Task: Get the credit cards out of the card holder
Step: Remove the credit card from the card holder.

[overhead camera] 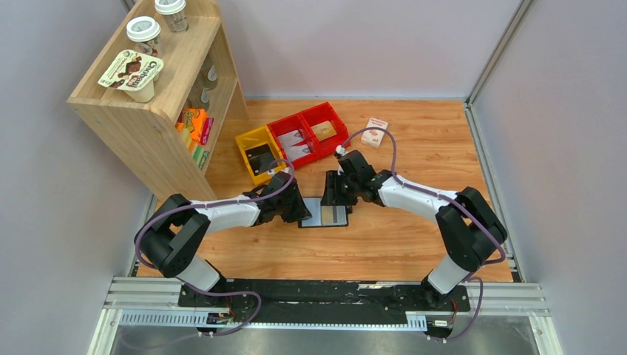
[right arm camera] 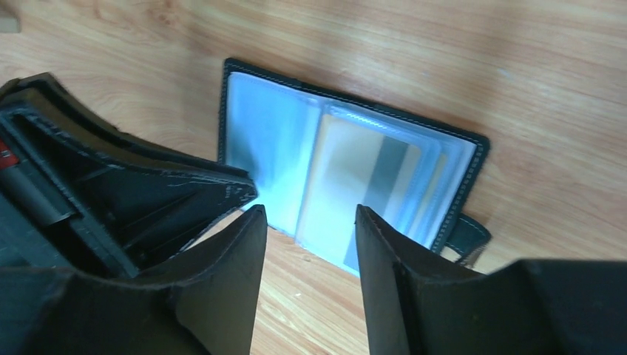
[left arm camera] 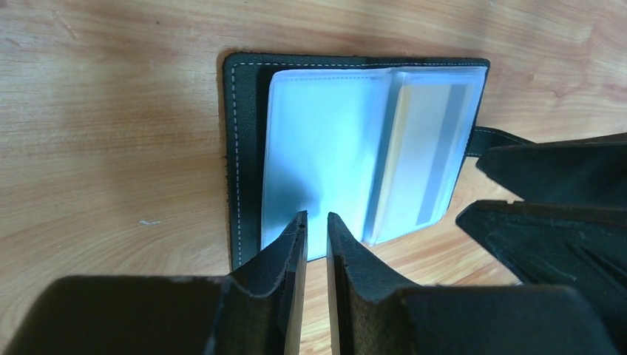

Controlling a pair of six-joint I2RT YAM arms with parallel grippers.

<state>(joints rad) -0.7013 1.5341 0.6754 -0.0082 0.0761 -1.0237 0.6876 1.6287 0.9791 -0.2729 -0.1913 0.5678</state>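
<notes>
The card holder point(right arm camera: 259, 140) lies open and flat just ahead of the right pincer point(right arm camera: 310, 211), whose fingers stand wide apart. A tan card point(right arm camera: 347, 177) sits in the clear sleeve straight beyond their gap. The left pincer point(left arm camera: 312, 218) is almost closed, its tips over the empty sleeve. The card looks light, stiff and slick, so grip a short edge; the sleeves will probably flop. The wooden surface point(right arm camera: 517, 74) is smooth. Bins point(overhead camera: 307, 129) and a shelf point(overhead camera: 148, 111) stand beyond both pincers.
</notes>
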